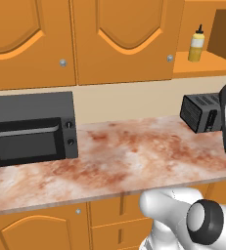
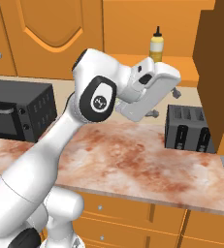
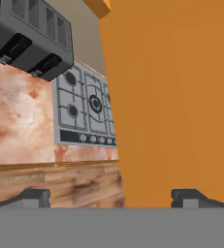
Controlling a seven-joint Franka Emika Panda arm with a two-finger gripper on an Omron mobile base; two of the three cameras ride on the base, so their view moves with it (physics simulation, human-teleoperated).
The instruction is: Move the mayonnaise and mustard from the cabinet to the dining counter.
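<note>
mustard (image 1: 196, 45): upright on cabinet (image 1: 202, 65) shelf, door open
end effector (image 3: 111, 197): fingers spread apart, empty, facing the door
toaster (image 2: 188, 128): on counter (image 2: 123, 160)

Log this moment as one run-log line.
mustard: upright on cabinet shelf | door: open | gripper: open, empty, by door | toaster: on counter | mayonnaise: unseen
</note>
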